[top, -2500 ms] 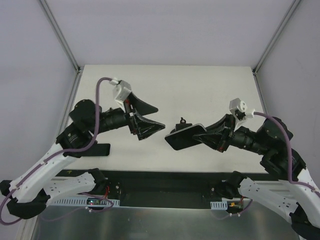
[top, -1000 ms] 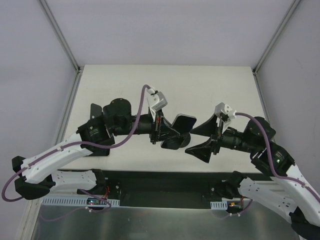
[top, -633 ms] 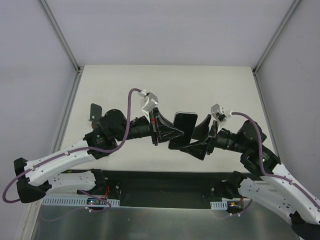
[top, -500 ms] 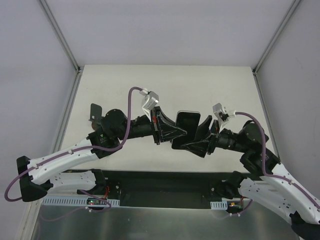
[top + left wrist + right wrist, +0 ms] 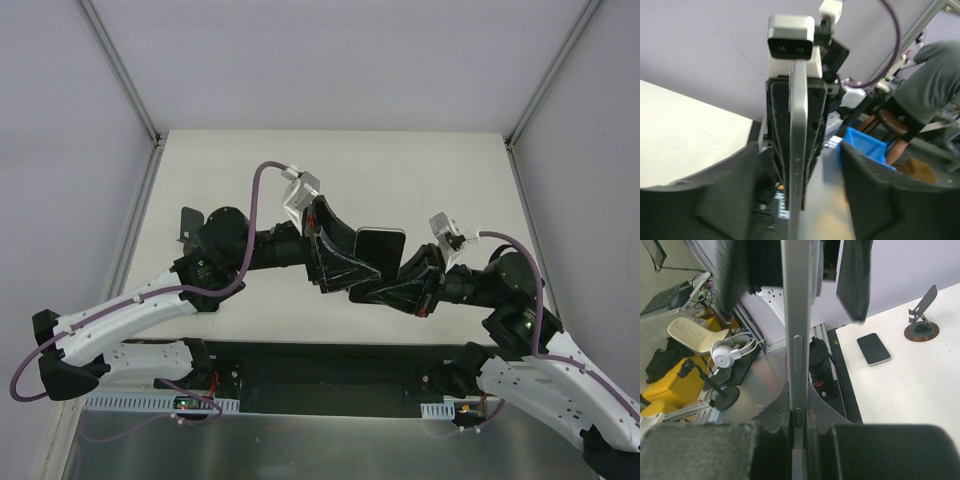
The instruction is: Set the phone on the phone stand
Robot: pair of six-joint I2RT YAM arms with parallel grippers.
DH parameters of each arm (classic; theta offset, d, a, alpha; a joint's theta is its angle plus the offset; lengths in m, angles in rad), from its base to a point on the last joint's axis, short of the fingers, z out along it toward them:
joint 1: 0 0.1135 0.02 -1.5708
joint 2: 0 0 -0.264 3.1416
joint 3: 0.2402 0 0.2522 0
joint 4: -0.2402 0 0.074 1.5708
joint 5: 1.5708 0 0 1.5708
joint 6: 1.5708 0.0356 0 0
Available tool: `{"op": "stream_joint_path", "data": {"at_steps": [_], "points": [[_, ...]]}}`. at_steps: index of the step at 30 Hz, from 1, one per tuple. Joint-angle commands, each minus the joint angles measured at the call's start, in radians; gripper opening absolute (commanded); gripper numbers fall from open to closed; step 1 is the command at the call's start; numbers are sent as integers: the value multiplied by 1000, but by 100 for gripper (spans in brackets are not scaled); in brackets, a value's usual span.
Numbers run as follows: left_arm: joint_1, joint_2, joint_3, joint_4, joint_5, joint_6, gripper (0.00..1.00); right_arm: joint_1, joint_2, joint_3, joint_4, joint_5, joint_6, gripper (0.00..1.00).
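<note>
The phone [image 5: 378,243] is held upright above the middle of the table. My right gripper [image 5: 385,285] is shut on its lower end. In the right wrist view the phone [image 5: 797,340] stands edge-on, pinched between my right gripper [image 5: 798,412]. My left gripper [image 5: 352,258] straddles the phone from the left, open. In the left wrist view the phone's edge [image 5: 798,150] runs between the left gripper [image 5: 800,147] with gaps on both sides. The phone stand [image 5: 921,315], a dark tilted plate on a round base, stands on the table at the far left [image 5: 186,222].
A second dark phone [image 5: 873,349] lies flat on the table near the stand and the table's front edge. A black strip and a metal shelf run along the near edge [image 5: 320,365]. Grey walls enclose the table on three sides.
Half a second ago my right gripper was open beside the phone; it has moved in and shut on it. My left gripper's jaws now stand apart from the phone.
</note>
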Motion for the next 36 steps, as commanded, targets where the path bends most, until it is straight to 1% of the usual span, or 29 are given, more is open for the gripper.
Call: {"op": "stream_joint_path", "data": {"at_steps": [1, 2, 5, 6, 9, 15, 16, 17, 20, 22, 23, 24, 25, 26, 27, 28, 29, 30, 31, 32, 33, 34, 35, 36], "points": [[40, -29, 105, -114, 29, 9, 71, 1, -16, 38, 12, -89, -62, 1], [69, -27, 109, -128, 52, -26, 72, 1, -14, 43, 1, -98, -66, 1], [118, 0, 143, -156, 161, -79, 59, -1, 0, 52, -19, -115, -71, 1], [121, 14, 157, -162, 191, -83, 44, -1, 3, 49, -20, -111, -69, 1], [121, 39, 172, -185, 201, -83, 28, 1, 20, 49, -25, -100, -62, 1], [121, 71, 182, -203, 228, -70, 20, 1, 46, 55, -40, -71, -56, 1], [121, 69, 183, -205, 233, -62, 18, 1, 49, 56, -39, -72, -53, 1], [121, 69, 185, -209, 233, -56, 10, 1, 53, 56, -39, -75, -48, 1], [121, 66, 188, -220, 221, -34, 0, 1, 61, 60, -48, -76, -54, 1], [121, 56, 191, -243, 204, -8, 0, 1, 67, 73, -91, -40, -69, 2], [121, 48, 189, -258, 143, 2, 0, 1, 67, 81, -138, -8, -85, 22], [121, 27, 188, -275, 106, 16, 0, 1, 69, 89, -225, 86, -120, 38], [121, 13, 185, -321, 56, 54, 0, -1, 69, 108, -275, 143, -138, 54], [121, -16, 180, -336, -27, 71, 0, 1, 69, 116, -325, 267, -154, 74], [121, -32, 163, -338, -66, 105, 0, 1, 69, 125, -417, 330, -183, 81], [121, -47, 153, -364, -95, 122, 0, -1, 70, 136, -460, 390, -194, 87], [121, -71, 142, -372, -120, 137, 0, 1, 70, 141, -500, 502, -201, 95], [121, -82, 127, -379, -171, 162, 0, 1, 72, 142, -566, 553, -204, 98], [121, -92, 120, -386, -189, 171, 0, -1, 72, 142, -591, 597, -198, 100], [121, -107, 114, -398, -207, 179, 0, -2, 73, 135, -612, 663, -191, 97], [121, -113, 103, -401, -236, 187, 0, -5, 78, 129, -638, 676, -175, 97], [121, -121, 97, -406, -259, 188, 0, -10, 83, 112, -648, 716, -166, 99], [121, -133, 84, -410, -282, 187, 0, -13, 99, 106, -654, 742, -158, 96], [121, -139, 76, -413, -323, 184, 0, -13, 109, 96, -655, 759, -146, 91]]}}
